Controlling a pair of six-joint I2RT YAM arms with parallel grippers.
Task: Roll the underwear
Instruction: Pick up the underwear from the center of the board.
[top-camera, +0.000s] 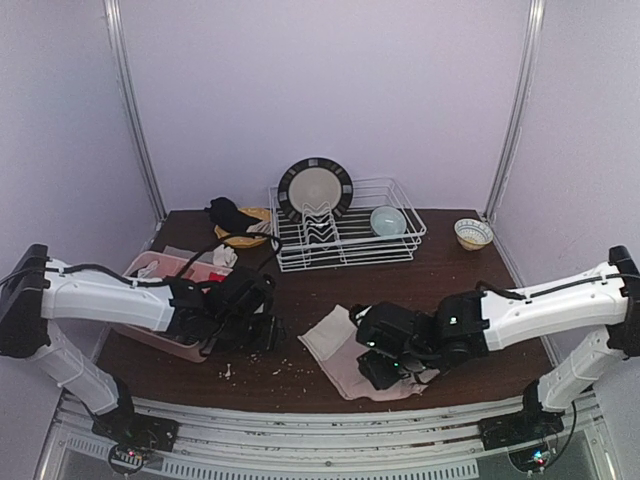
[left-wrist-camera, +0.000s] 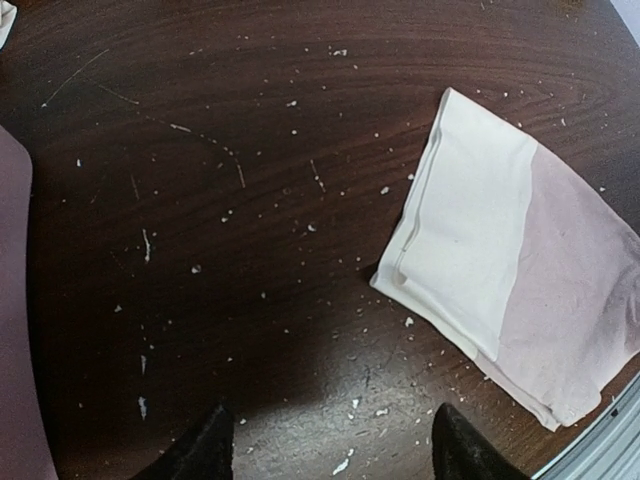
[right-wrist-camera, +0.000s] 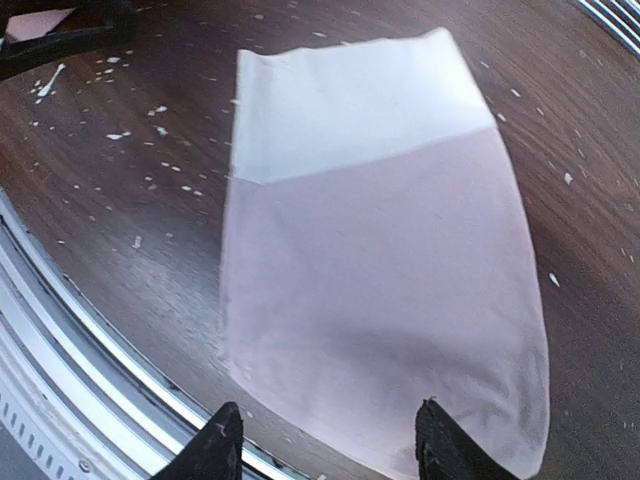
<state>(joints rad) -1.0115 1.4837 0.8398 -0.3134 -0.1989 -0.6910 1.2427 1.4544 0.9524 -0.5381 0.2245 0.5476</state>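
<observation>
The pink-and-white folded cloth underwear (right-wrist-camera: 380, 270) lies flat by the tabletop's (top-camera: 300, 300) near edge. The right gripper (right-wrist-camera: 330, 445), above its pink end, and the left gripper (left-wrist-camera: 335, 450) both stand apart, empty. Pinch that end squarely and roll it evenly.

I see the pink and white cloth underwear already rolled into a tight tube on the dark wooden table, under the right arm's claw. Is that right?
Not quite. The pink and white cloth underwear is not rolled into a tube. It lies flat, only folded, on the dark wooden table, under the right arm's claw. The right wrist view shows this plainly.
</observation>
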